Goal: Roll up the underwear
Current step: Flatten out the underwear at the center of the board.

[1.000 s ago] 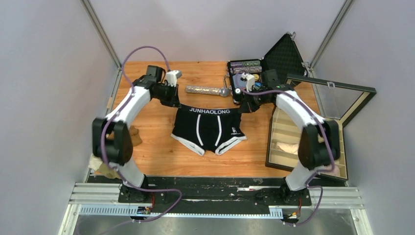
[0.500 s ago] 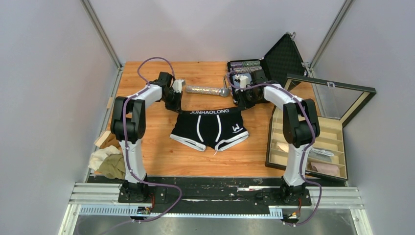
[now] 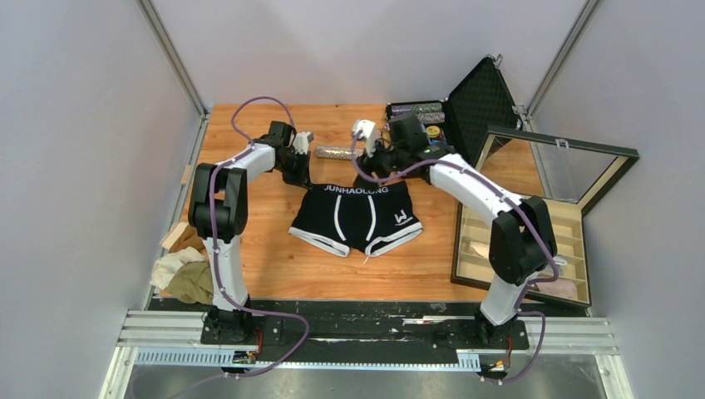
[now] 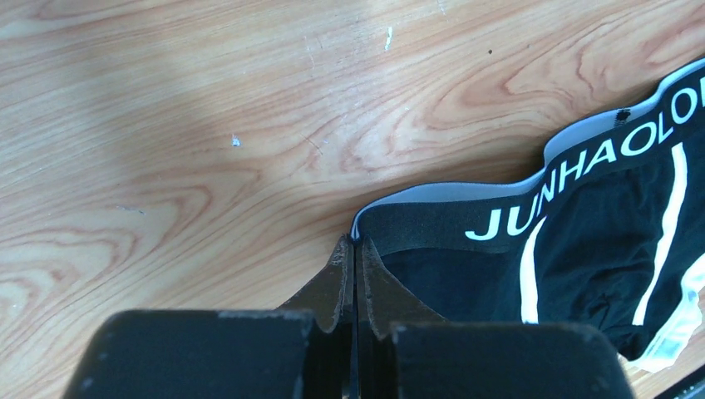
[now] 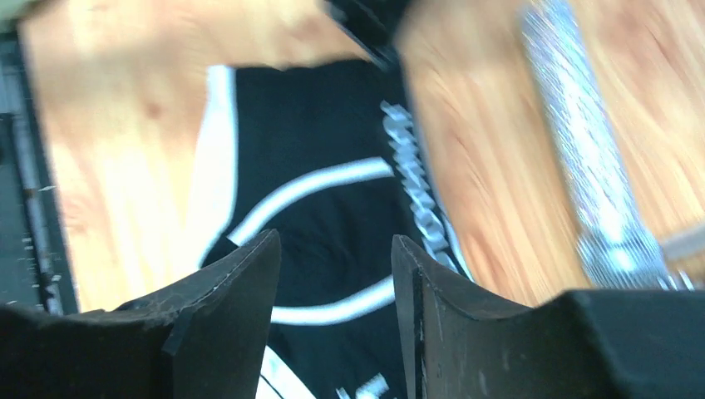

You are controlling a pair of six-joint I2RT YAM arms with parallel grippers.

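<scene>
Black underwear (image 3: 357,218) — white stripes, lettering

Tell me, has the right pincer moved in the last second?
Yes. The right pincer has swung left, away from the open black case, and now hangs open over the waistband of the underwear.

Matt black cloth underwear (image 3: 357,218) with white trim lies at centre frame on a smooth, grained wood table (image 3: 258,249); above it, a glittery silver microphone (image 3: 332,152) sparkles.
</scene>
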